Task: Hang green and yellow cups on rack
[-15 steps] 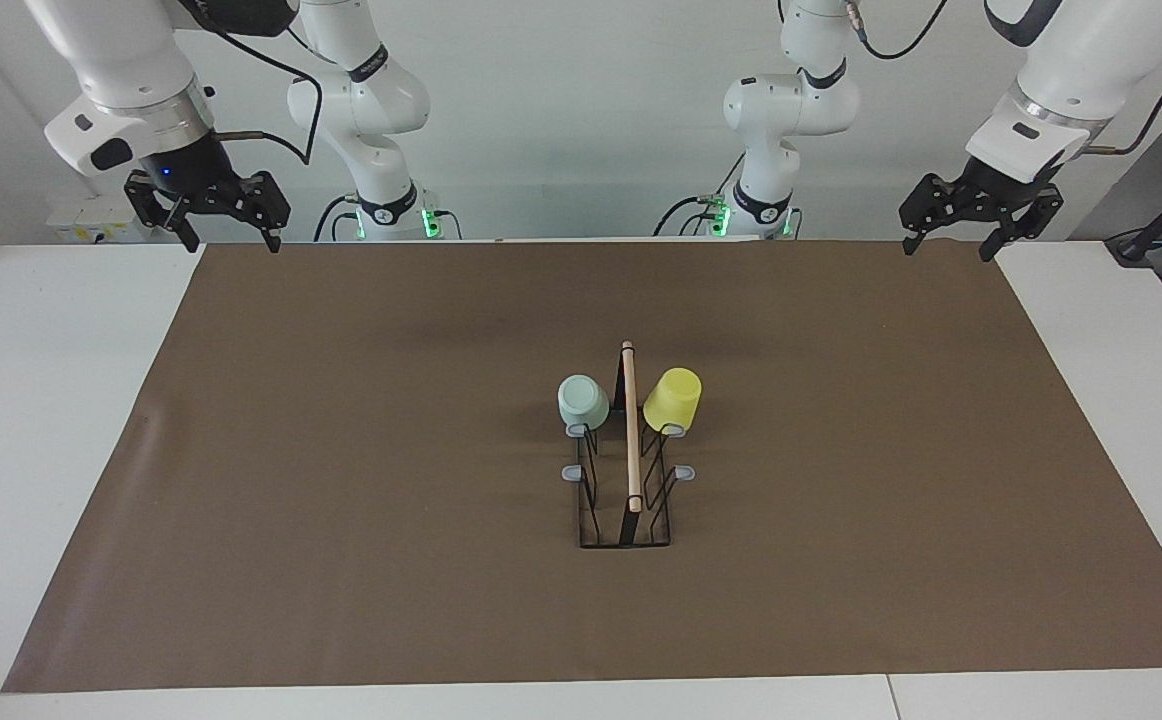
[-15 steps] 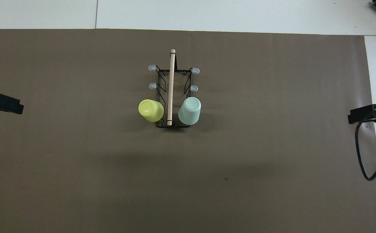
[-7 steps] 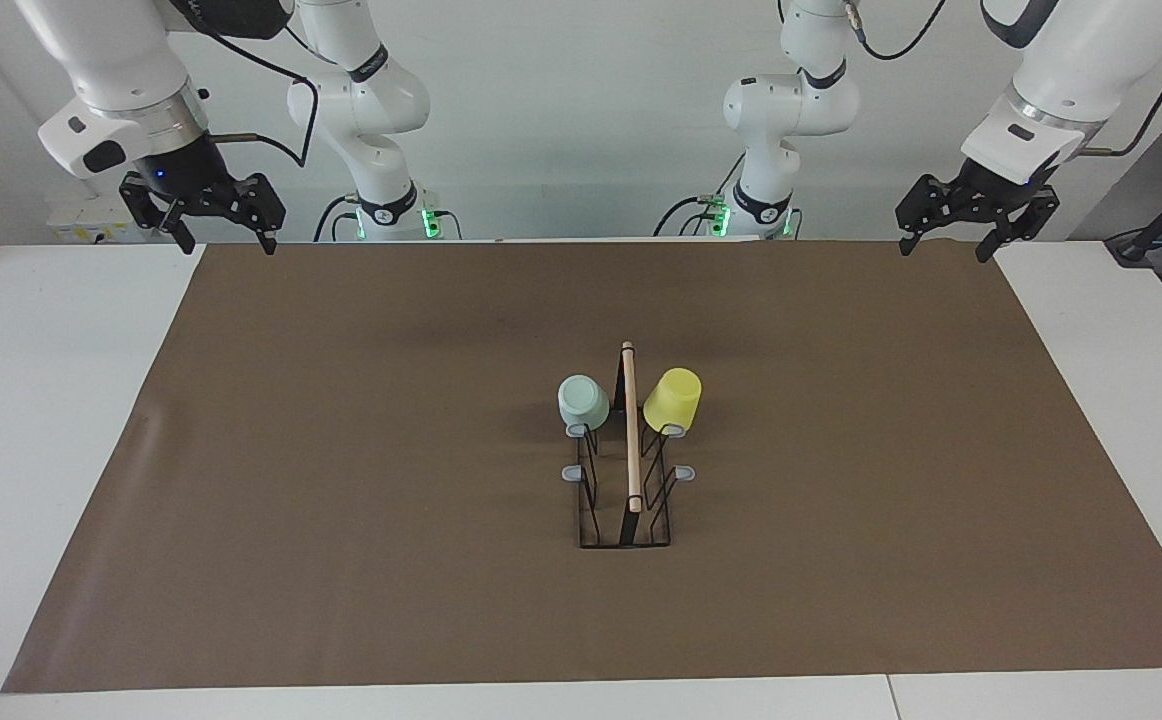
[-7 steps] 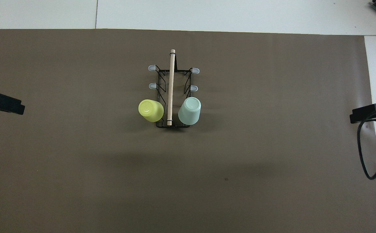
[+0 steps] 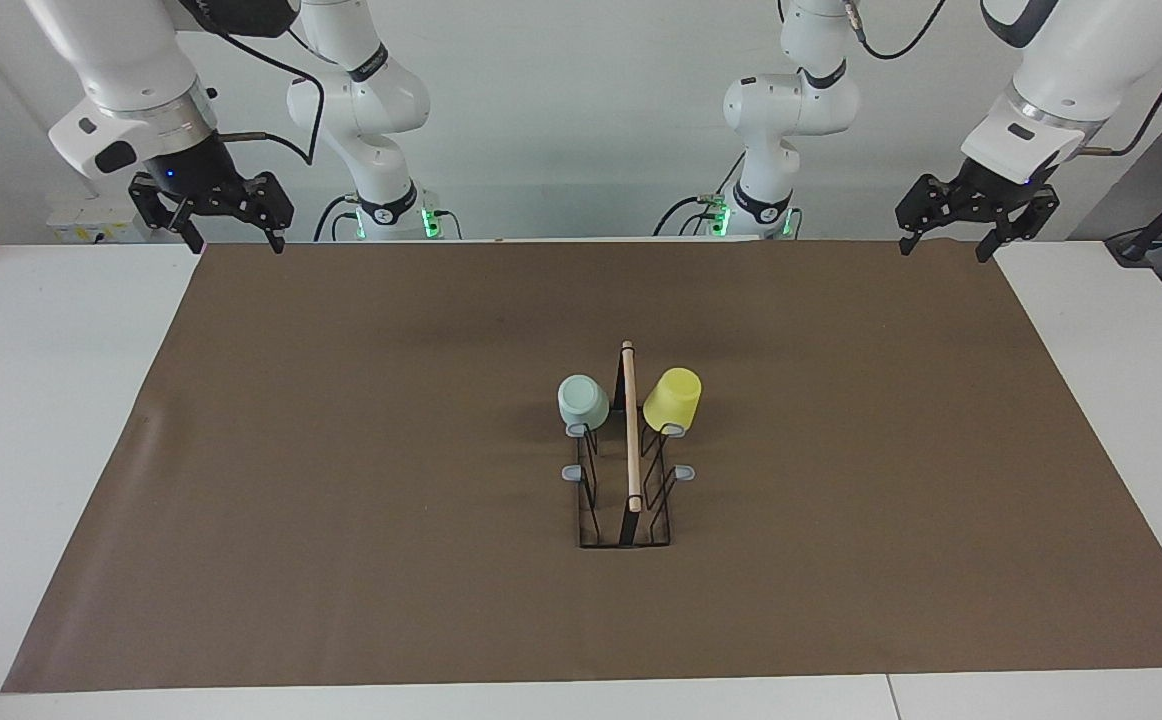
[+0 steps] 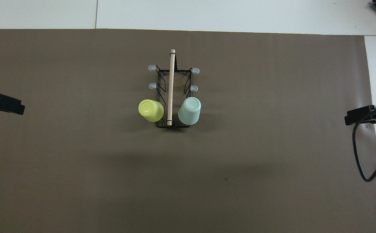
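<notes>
The black wire rack (image 5: 627, 500) (image 6: 172, 97) with a wooden dowel along its top stands in the middle of the brown mat. A pale green cup (image 5: 582, 401) (image 6: 189, 110) hangs upside down on the prong nearest the robots on the side toward the right arm's end. The yellow cup (image 5: 673, 399) (image 6: 150, 110) hangs the same way on the matching prong toward the left arm's end. My left gripper (image 5: 944, 244) (image 6: 2, 103) hangs open and empty, high over the mat at the left arm's end. My right gripper (image 5: 233, 242) (image 6: 368, 115) hangs open and empty over the mat at the right arm's end.
The brown mat (image 5: 341, 450) covers most of the white table (image 5: 41, 400). Several grey-tipped prongs of the rack stand bare, farther from the robots than the cups. A black cable (image 6: 361, 155) loops down from the right arm.
The right gripper has shifted slightly toward the middle of the table. The left gripper stayed where it was. The cups and rack have not moved.
</notes>
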You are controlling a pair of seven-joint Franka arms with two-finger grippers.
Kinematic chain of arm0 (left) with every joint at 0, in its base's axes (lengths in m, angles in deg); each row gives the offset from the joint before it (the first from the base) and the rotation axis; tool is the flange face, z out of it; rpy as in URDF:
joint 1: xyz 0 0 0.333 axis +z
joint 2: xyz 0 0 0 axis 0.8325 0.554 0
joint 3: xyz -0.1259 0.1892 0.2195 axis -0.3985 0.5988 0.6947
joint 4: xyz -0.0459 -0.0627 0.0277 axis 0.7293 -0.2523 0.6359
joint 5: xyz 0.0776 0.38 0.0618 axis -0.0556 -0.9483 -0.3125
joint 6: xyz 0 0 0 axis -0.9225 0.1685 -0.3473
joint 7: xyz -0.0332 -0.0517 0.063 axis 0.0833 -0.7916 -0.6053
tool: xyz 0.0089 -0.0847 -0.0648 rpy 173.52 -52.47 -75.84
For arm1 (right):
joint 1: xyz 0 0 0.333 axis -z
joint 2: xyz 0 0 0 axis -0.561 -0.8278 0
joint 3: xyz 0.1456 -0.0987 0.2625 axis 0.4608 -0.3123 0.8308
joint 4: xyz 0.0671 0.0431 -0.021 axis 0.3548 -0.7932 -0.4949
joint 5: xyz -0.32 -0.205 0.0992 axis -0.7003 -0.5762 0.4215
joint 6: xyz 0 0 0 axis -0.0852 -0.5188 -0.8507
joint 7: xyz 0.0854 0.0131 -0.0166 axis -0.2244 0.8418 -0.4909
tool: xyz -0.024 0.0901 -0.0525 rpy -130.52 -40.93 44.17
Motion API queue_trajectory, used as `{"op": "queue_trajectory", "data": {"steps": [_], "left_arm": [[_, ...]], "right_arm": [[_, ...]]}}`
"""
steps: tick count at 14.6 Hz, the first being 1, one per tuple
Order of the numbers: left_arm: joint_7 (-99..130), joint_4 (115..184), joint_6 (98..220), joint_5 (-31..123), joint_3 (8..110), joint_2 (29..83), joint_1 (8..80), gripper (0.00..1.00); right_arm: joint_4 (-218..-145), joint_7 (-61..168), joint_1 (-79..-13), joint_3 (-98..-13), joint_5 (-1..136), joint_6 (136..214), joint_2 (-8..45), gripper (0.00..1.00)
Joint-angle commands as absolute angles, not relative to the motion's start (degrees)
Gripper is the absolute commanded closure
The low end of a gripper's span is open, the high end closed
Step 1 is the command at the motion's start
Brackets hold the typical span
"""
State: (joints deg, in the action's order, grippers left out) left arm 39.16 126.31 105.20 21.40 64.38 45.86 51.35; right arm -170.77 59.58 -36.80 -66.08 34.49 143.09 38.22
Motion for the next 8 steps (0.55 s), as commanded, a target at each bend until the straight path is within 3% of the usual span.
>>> {"op": "queue_trajectory", "data": {"steps": [1, 8], "left_arm": [[39.62, 128.53, 105.82, 21.81, 64.69, 43.98, 51.08, 0.0], [39.62, 128.53, 105.82, 21.81, 64.69, 44.07, 51.08, 0.0]], "right_arm": [[-170.67, 60.0, -36.5, -66.02, 35.68, 142.04, 38.48, 0.0], [-170.67, 60.0, -36.5, -66.02, 35.77, 142.05, 38.57, 0.0]]}}
